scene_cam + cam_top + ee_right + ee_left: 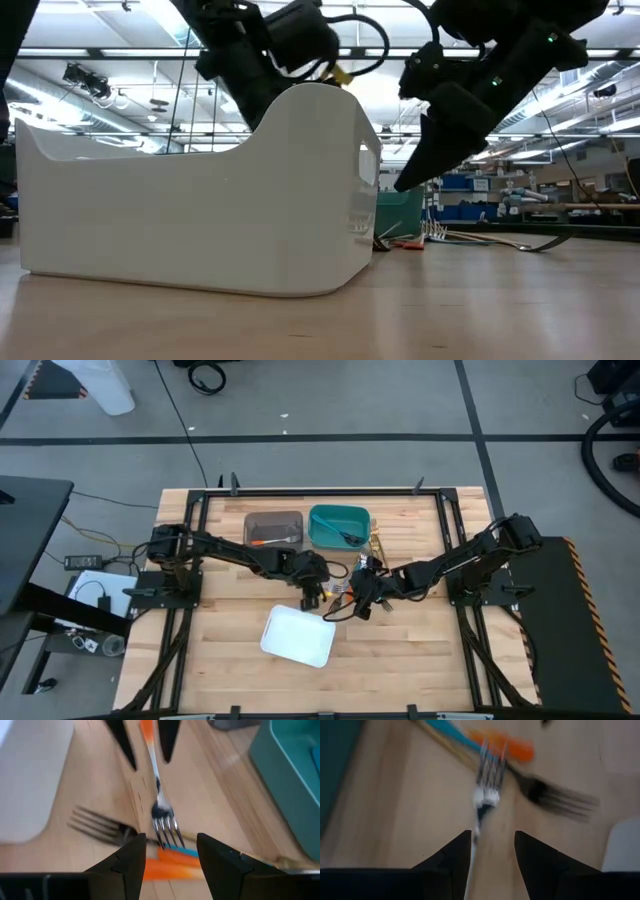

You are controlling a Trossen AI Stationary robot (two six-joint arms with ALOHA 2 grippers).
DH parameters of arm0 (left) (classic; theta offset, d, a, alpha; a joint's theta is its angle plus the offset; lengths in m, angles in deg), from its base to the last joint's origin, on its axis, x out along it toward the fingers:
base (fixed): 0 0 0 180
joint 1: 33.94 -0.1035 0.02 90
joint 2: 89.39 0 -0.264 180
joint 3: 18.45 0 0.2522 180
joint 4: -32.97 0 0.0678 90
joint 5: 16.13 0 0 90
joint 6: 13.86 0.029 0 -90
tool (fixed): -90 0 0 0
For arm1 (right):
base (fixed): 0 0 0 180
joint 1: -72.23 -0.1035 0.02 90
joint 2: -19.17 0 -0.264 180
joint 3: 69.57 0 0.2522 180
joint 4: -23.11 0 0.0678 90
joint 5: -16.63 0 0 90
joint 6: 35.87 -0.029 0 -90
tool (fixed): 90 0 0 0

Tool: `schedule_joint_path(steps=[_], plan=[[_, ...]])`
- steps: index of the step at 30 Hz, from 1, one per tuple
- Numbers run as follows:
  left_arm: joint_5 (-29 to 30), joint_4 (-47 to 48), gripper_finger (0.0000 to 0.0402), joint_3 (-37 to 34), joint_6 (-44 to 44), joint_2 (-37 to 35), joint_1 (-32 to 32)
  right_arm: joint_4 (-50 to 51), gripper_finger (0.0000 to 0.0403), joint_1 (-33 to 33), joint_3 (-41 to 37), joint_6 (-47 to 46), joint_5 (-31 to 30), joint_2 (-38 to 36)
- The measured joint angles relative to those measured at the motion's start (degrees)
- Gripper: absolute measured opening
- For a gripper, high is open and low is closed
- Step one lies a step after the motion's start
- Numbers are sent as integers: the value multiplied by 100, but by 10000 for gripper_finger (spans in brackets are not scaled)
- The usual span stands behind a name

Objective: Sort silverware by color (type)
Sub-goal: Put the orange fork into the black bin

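Observation:
A small pile of silverware [345, 588] lies on the wooden table between my two grippers. In it are a fork with a silver head [160, 812] and an orange handle [147, 735], a dark fork [100, 827], a second orange handle [165, 867] and a teal handle [182, 851]. My left gripper [313, 590] is open, its fingers [125, 742] on either side of that fork's orange handle. My right gripper [363, 600] is open and hovers over the fork's tines [167, 830] from the opposite side. In the left wrist view the fork's tines [487, 770] point away from my left gripper [492, 845]. My left gripper has its fingers on either side of the fork's orange handle [148, 742], coming along the fork from its handle end. I cannot tell whether they touch it.
A grey bin [273, 527] holding an orange-handled piece and a teal bin [338, 525] holding a dark piece stand toward the far edge. Gold pieces [377, 546] lie beside the teal bin. A white square tray [298, 635] sits on the near side and fills the low view [200, 190].

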Motion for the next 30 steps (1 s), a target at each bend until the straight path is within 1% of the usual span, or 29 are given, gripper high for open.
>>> schedule_joint_path(steps=[5, 21, 24, 30], plan=[[35, -68, 160, 13, 118, -94, -32, -50, 187, 0, -4, 61, -24, -13], [30, 295, 160, 3, 100, -96, 16, -169, 187, 11, -4, 100, 11, -15], [35, 276, 160, 3, 85, 8, 9, -160, 187, 11, -4, 100, 13, -17], [-24, -57, 160, 16, 73, 283, 7, -128, 187, 11, -3, 100, 24, -17]])
